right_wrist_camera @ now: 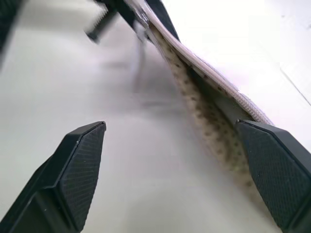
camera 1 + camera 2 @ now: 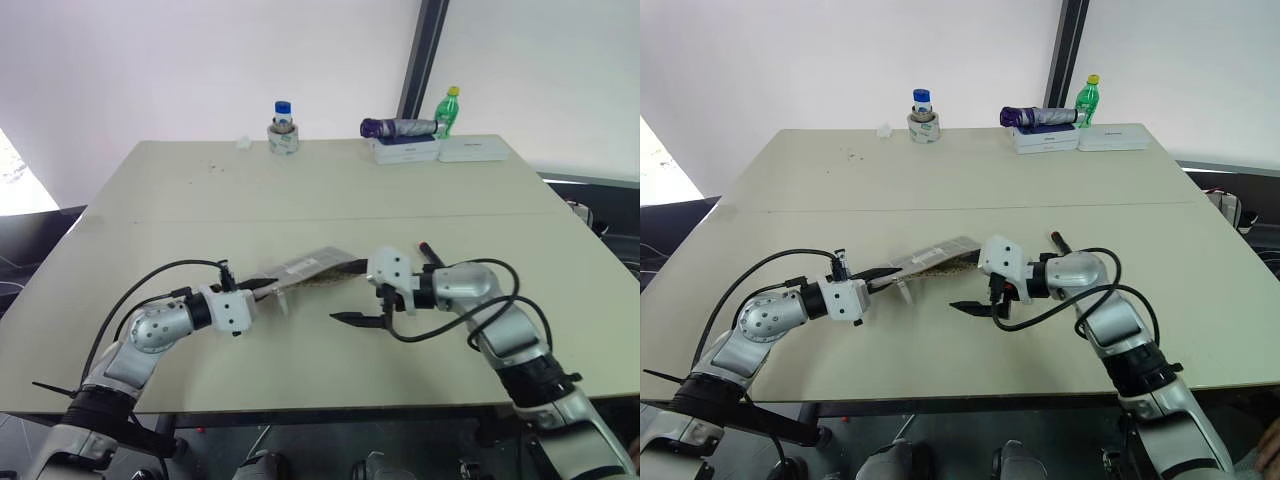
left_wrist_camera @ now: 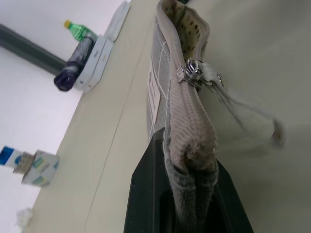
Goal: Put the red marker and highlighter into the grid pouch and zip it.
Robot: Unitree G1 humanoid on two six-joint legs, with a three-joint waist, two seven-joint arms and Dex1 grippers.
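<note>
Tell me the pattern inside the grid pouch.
Cream lining with small dark dots inside the grid pouch, clearest in the right wrist view.

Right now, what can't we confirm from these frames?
- Contents of the grey grid-lined fabric pouch: the left wrist view shows just its dotted lining at the open end, with no pen visible.
- Pouch's far end: head views, behind the right gripper.
- Pouch's white label text: too small.

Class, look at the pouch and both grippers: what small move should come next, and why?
Probably bring the open right gripper to the red marker on the table and pick it up: the left gripper pinches the grid pouch at its end, whose mouth gapes open.
</note>
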